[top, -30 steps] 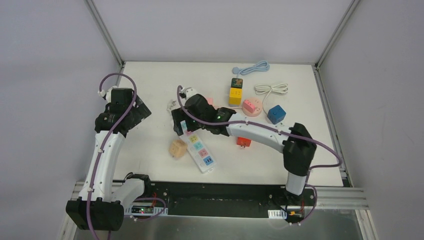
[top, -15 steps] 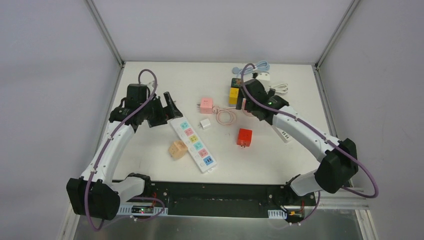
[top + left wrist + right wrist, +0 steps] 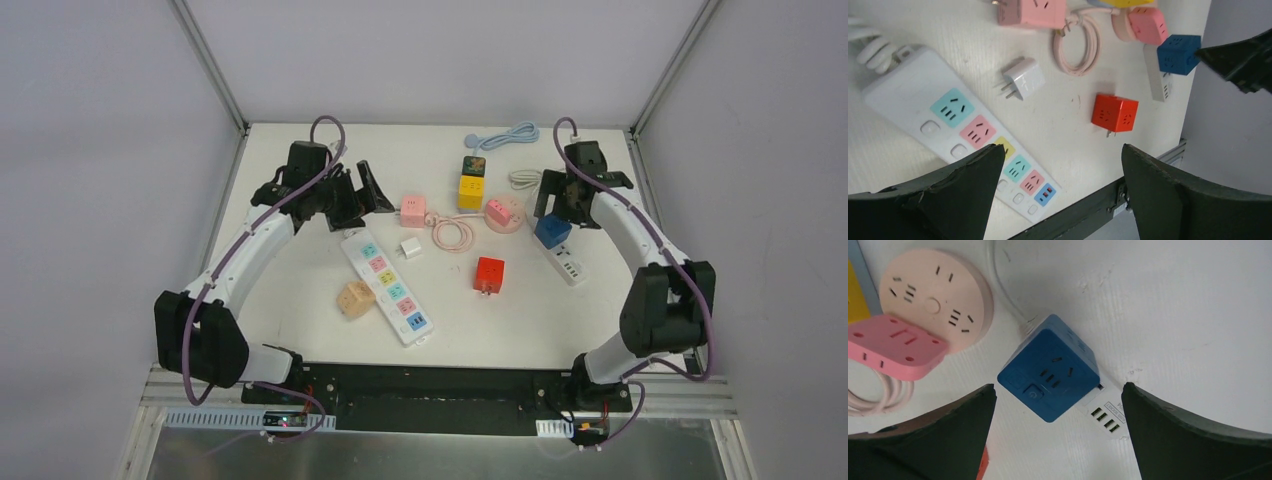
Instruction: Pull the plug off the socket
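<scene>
The white plug (image 3: 410, 247) lies on its side on the bench (image 3: 300, 310), its prongs bare and seated in no socket. It is located just beside the far half of the multicoloured power strip (image 3: 387, 285), apart from it, and between that strip and the pink cable coil (image 3: 452, 233). In the left wrist view the plug's prongs are seen pointing toward the strip. A pink cube socket (image 3: 412, 210) is positioned just beyond the plug; a red cube socket (image 3: 489, 274) lies to its right and a beige cube (image 3: 355, 297) to the left of the strip.

The left jaws are held wide open, gripping nothing, above the bench near the far end of the power strip. The right jaws are likewise spread wide and empty, above the blue cube socket (image 3: 1048, 367) at the right side of the bench. That cube rests over one end of a white USB strip (image 3: 1105, 412); whether it is plugged in cannot be told. A round pink socket (image 3: 935, 300) carrying a pink adapter (image 3: 895, 347) lies beside it.
</scene>
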`<action>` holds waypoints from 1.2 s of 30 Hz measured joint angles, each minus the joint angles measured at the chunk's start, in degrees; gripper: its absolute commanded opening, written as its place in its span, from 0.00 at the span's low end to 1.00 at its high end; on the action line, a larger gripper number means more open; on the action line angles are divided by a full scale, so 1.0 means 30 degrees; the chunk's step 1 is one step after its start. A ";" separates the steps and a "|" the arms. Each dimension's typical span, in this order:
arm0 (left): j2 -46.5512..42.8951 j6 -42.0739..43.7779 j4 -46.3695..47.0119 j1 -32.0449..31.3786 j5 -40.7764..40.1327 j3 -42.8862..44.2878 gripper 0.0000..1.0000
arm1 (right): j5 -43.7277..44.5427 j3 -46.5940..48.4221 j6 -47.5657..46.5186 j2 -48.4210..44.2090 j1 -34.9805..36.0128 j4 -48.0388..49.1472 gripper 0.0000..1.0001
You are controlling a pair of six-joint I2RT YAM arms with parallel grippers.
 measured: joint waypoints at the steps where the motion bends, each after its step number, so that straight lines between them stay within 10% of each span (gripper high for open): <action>1: 0.0284 -0.0131 0.0080 0.0000 -0.0058 0.0466 0.92 | -0.0437 0.0073 -0.0532 0.0444 0.0015 -0.0058 0.97; 13: 0.5821 -0.0714 0.0146 0.0000 0.0663 0.6222 0.90 | -0.1399 0.1231 -0.4452 0.4073 0.0386 -0.1727 0.93; 23: 0.6834 -0.1311 0.0495 -0.0007 0.0765 0.6987 0.89 | -0.1945 0.1851 -0.4626 0.5297 0.0386 -0.1865 0.51; 36: 0.6674 -0.1341 0.0845 -0.0393 0.0444 0.5676 0.88 | 0.0335 0.1821 0.5173 0.5268 0.2018 -0.2499 0.41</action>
